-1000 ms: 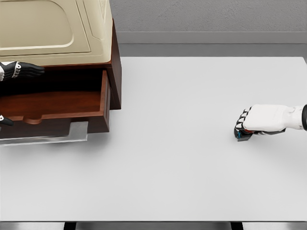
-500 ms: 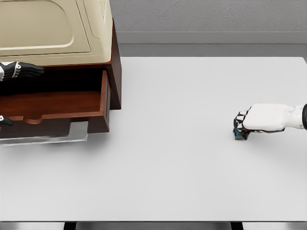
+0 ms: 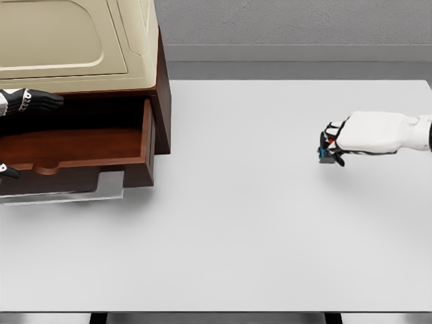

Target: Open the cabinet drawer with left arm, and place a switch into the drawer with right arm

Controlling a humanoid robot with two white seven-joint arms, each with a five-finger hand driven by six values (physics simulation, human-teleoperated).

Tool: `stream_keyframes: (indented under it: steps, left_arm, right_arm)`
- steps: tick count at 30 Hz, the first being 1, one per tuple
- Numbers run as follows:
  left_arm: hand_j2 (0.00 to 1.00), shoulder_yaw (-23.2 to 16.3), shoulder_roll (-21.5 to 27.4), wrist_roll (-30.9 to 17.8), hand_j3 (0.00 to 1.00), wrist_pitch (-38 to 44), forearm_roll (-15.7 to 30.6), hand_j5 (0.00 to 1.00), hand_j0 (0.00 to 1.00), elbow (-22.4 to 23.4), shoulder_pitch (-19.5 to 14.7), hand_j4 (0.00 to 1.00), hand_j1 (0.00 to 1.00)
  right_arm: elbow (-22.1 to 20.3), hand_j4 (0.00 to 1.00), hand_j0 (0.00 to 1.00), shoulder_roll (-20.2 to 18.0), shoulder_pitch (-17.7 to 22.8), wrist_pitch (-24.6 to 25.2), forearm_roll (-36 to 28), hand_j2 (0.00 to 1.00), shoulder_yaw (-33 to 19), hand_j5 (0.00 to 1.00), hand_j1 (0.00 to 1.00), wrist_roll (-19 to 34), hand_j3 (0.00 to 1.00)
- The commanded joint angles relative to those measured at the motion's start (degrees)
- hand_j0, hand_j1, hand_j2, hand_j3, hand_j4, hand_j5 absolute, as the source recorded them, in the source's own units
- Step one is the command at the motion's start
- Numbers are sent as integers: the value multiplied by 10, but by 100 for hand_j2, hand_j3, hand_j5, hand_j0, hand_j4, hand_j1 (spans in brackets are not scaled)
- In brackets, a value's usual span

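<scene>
Switch [image 3: 327, 154] gripped in curled fingers of right hand [image 3: 347, 140], lifted clear of table [image 3: 270, 223]. Open drawer [image 3: 74, 148] lay far to hand's left, slightly lower. Left hand [image 3: 27, 101] seen at cabinet; grip could not be told.

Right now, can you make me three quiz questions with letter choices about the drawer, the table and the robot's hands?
1. Where is the open drawer?
A. left side
B. right side
C. under the table

2. What colour is the table?
A. green
B. white
C. black

3. What is the right hand doing?
A. lying flat and holding nothing
B. gripping the switch
C. pushing the drawer

Answers:
1. A, the drawer sticks out of the cabinet at the picture's left.
2. B, the tabletop is plain white.
3. B, its fingers curl around the small dark switch above the table.
</scene>
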Motion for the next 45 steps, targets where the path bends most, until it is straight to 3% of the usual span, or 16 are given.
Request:
stream_keyframes:
  steps: [1,6,23,36,45]
  left_arm:
    - [100,1,1,0,100,1,3,100,100,0,0,100,100]
    - [100,0,0,0,100,2,3,100,100,0,0,100,100]
    - [100,-1,-1,0,100,2,3,100,100,0,1,100,100]
    - [100,-3,-2,0,100,2,0,100,100,0,1,100,100]
    - [100,-3,-3,0,100,2,-1,100,100,0,1,100,100]
  right_arm:
    - [-5,28,28,10,-1,1,-3,28,-1,28,28,0,28]
    - [-32,28,28,21,-34,1,-15,28,1,28,28,0,28]
    - [-30,29,29,125,-126,1,-17,29,18,29,29,0,29]
    - [-27,31,31,217,-217,1,-18,31,109,31,31,0,31]
    - [-27,31,31,280,-271,1,-19,31,143,31,31,0,31]
